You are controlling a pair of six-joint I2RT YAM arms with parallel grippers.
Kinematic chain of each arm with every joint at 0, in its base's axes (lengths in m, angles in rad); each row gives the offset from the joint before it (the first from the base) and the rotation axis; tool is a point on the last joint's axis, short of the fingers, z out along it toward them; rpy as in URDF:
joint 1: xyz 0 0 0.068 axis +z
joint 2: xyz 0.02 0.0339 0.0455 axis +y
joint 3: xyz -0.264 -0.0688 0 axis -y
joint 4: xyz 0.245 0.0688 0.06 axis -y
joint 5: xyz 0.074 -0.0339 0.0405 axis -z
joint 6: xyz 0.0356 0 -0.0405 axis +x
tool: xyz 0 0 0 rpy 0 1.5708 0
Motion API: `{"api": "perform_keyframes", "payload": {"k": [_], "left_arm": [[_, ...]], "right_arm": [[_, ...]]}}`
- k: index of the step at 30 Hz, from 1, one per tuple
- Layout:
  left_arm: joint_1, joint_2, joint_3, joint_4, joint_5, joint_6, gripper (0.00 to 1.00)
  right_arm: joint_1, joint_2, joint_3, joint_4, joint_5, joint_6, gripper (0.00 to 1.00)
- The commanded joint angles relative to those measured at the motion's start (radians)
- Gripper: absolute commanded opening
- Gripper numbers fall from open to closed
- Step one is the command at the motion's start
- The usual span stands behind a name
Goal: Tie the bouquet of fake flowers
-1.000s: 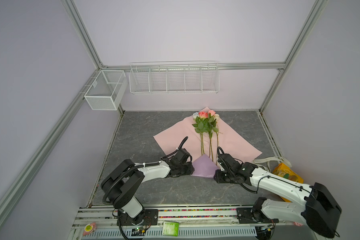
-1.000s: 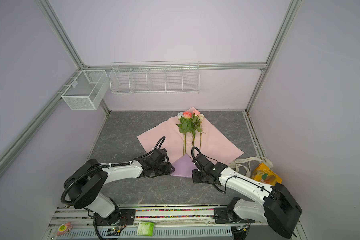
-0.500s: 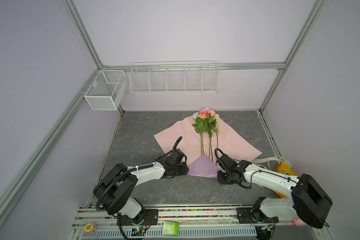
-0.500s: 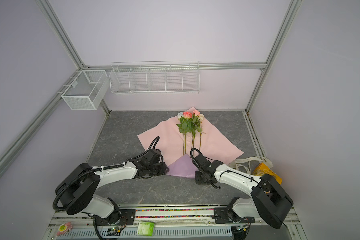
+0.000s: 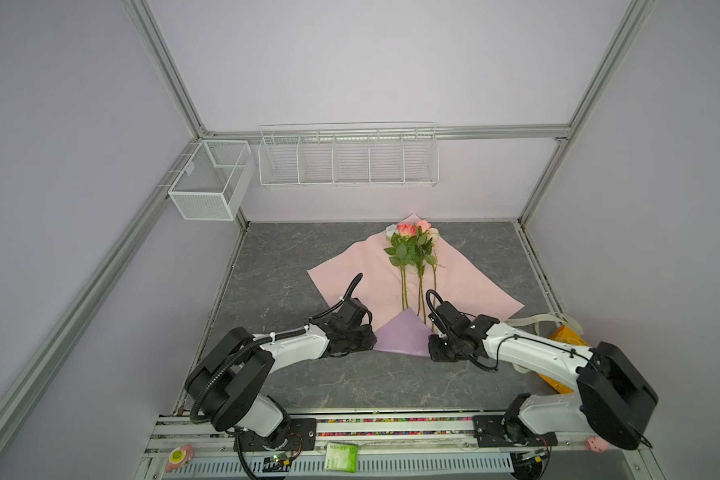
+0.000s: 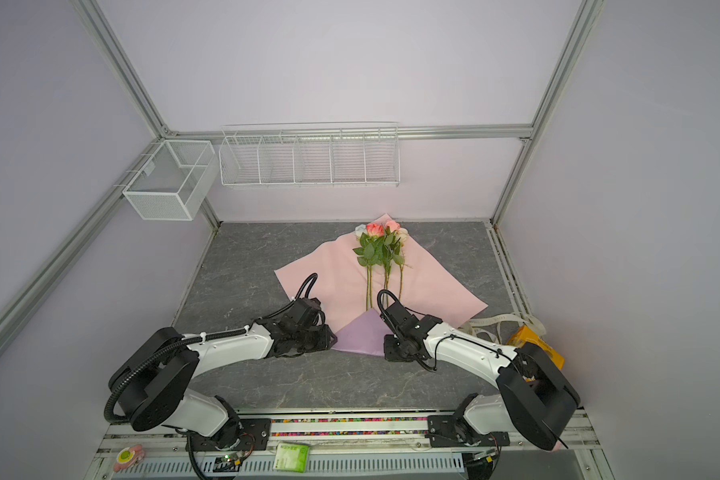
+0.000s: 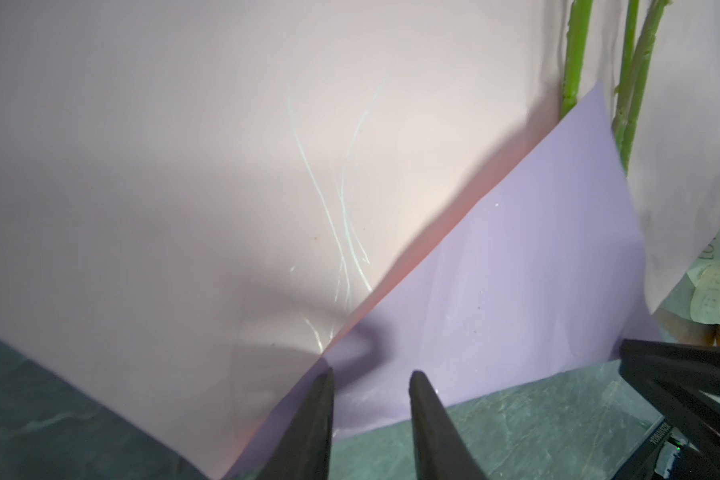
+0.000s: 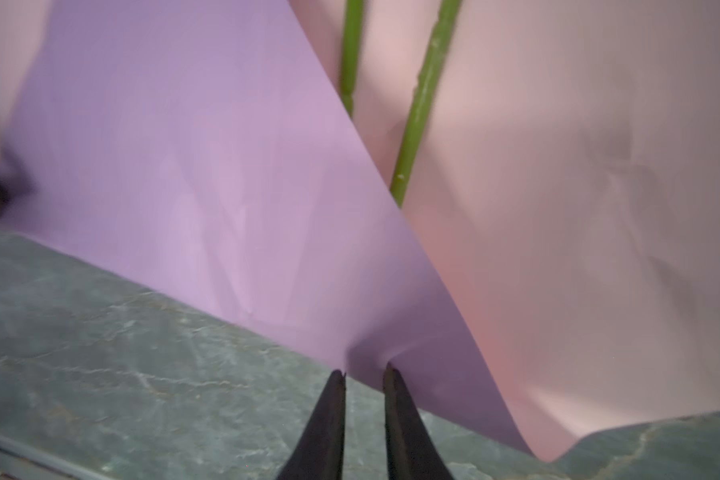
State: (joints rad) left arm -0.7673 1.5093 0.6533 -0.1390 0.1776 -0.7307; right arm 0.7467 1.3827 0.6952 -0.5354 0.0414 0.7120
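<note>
**Both pincers down at the folded lilac corner**

My left pincer [image 7: 371, 376] stands partly open, with a clear gap between its fingers. Its tips sit low at the near edge of the lilac flap [image 7: 516, 270]. The flap's edge shows in that gap, and nothing is clamped.

My right pincer [image 8: 364, 370] faces it from the flap's other side, its jaws nearly together with only a slit left. Its tips are against the fold, where the paper puckers, and I cannot tell whether it has the paper pinched.

The flap is the turned-over corner of a pink sheet [image 5: 466, 291] spread on the grey table [image 5: 283, 257]. Beyond the gap between my two pincers, the bouquet [image 5: 410, 249] lies on that sheet. Its stem ends run under the flap's far edges, and its blooms are farthest from me. Out past my right pincer's arm lie a cream ribbon [image 5: 528, 320] and an orange packet [image 5: 566, 338].
</note>
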Motion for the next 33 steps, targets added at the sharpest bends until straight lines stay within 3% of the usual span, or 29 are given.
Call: {"api": "perform_keyframes", "payload": {"k": [1, 16, 33], "left_arm": [[0.005, 0.049, -0.020, -0.055, -0.029, 0.013, 0.30], [0.005, 0.097, -0.033, -0.065, -0.048, 0.012, 0.23], [0.005, 0.045, -0.072, -0.062, -0.056, 0.001, 0.21]], "right_arm": [[-0.006, 0.037, -0.013, -0.036, 0.078, 0.031, 0.22], [-0.037, -0.071, -0.014, -0.190, 0.111, 0.067, 0.30], [-0.100, -0.012, -0.066, -0.175, 0.112, 0.074, 0.22]]}}
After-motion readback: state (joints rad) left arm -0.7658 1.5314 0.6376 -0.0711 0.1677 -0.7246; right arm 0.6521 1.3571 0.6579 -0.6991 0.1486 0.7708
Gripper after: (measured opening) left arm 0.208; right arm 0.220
